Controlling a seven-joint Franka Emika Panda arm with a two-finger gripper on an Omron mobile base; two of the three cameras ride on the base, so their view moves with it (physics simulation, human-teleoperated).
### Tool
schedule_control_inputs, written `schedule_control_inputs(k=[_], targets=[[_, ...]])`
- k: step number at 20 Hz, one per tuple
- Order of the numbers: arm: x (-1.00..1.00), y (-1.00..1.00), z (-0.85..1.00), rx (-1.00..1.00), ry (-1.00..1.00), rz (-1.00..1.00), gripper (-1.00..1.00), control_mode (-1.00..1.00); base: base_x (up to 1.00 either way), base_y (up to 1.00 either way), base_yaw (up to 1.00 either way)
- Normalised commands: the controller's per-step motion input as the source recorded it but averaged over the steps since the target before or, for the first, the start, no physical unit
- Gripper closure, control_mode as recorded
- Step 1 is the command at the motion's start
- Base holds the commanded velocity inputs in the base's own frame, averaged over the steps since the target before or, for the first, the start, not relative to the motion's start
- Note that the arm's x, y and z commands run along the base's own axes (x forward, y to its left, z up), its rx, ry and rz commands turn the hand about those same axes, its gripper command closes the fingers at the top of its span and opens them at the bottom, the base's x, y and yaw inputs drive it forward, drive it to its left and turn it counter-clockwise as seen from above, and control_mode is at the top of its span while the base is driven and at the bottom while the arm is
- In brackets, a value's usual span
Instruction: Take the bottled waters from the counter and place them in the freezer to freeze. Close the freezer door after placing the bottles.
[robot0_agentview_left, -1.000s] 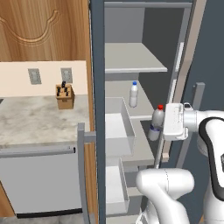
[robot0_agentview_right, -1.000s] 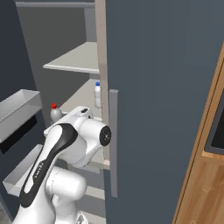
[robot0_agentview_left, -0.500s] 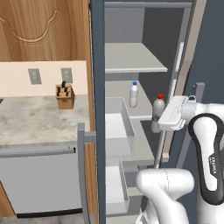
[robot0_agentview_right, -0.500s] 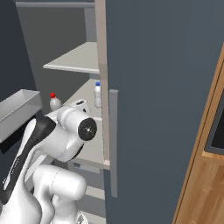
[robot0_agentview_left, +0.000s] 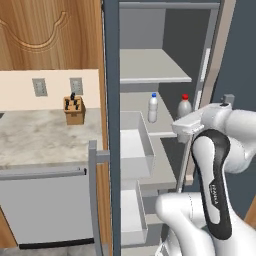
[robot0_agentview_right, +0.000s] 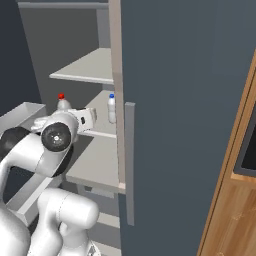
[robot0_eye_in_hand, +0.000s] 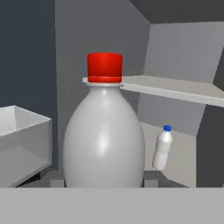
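Kitchen, left base view: freezer (robot0_agentview_left: 165, 75) open, beige bench (robot0_agentview_left: 45, 137) with knife block (robot0_agentview_left: 74, 111) at left. Blue-capped bottle (robot0_agentview_left: 153, 108) upright on middle shelf; red-capped bottle (robot0_agentview_left: 184, 107) near it, beside the arm. Right base view: blue-capped bottle inside, red-capped one held in front, freezer door (robot0_agentview_right: 185, 115) open. Hand view: hand (robot0_eye_in_hand: 104, 183) clenched on red-capped bottle, upright.

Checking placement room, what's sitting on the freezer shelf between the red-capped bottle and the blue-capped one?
Nothing: in the hand view, only bare pale shelf separates the red-capped bottle, shut in the gripper, from the blue-capped bottle standing farther back.
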Motion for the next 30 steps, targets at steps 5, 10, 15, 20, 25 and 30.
schedule_control_inputs(k=[5,10,15,20,25,30], targets=[[-0.08,0.00,0.16,0.00,0.00,-0.37,1.00,-1.00,0.00,0.00,0.00],[0.00,0.04,0.35,0.00,-0.02,-0.31,1.00,-1.00,0.00,0.00,0.00],[0.00,0.10,0.39,0.00,-0.01,-0.27,1.00,-1.00,0.00,0.00,0.00],[0.00,0.00,0.37,0.04,-0.01,-0.12,1.00,-1.00,0.00,0.00,0.00],[0.00,0.00,0.05,0.01,-0.17,0.00,1.00,-1.00,0.00,0.00,0.00],[0.00,0.00,0.11,0.00,-0.08,0.06,1.00,-1.00,0.00,0.00,0.00]])
